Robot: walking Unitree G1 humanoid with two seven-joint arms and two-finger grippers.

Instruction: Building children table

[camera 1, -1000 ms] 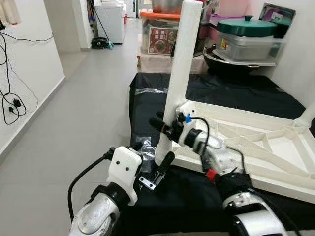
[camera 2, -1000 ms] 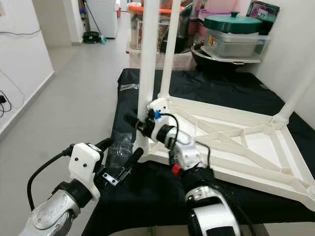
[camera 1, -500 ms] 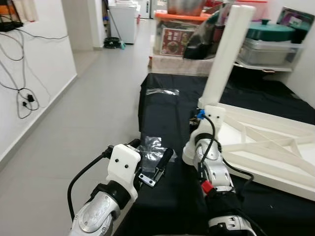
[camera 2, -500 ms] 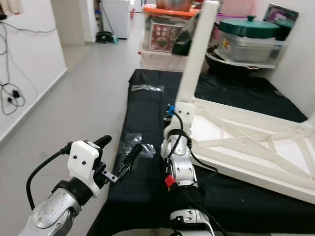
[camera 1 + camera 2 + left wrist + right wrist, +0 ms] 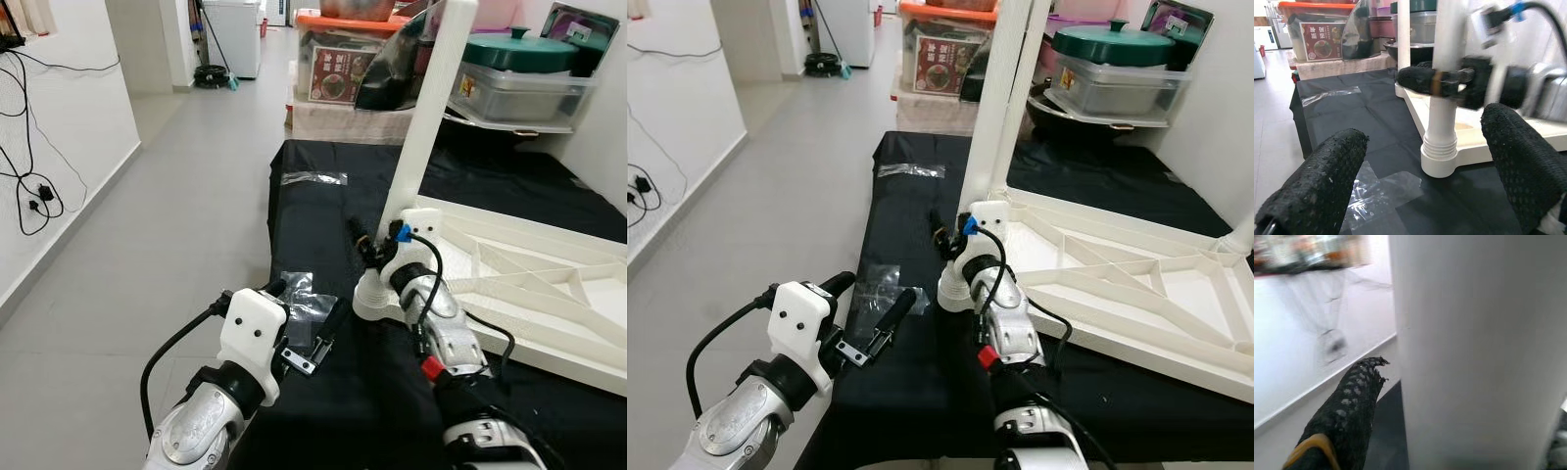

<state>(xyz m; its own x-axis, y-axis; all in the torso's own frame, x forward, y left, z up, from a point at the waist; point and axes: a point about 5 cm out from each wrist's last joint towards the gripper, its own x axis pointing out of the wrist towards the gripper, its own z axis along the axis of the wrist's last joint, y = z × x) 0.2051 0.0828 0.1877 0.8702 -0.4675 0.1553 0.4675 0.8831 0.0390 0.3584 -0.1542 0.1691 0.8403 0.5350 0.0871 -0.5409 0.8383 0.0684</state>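
Note:
An upturned white plastic children's table (image 5: 549,284) lies on a black cloth (image 5: 323,225). One white leg (image 5: 431,117) stands upright in its near left corner socket (image 5: 1440,152). My right gripper (image 5: 368,243) is low on that leg, just above the socket, with its fingers (image 5: 1425,81) open around it. In the right wrist view the leg (image 5: 1474,347) is beside one black finger (image 5: 1347,416). My left gripper (image 5: 302,311) hovers open a short way in front of the socket, holding nothing, its fingers (image 5: 1317,186) wide apart.
A crumpled clear plastic bag (image 5: 304,299) lies on the cloth under my left gripper, another (image 5: 313,178) farther back. Storage boxes (image 5: 343,69) and a green-lidded pot (image 5: 534,54) crowd the far end. Grey floor (image 5: 167,215) and a wall with cables lie to the left.
The whole view has shifted with my head. My right wrist has shifted a short way and turned slightly, still at the leg. My left gripper has stayed open in much the same place.

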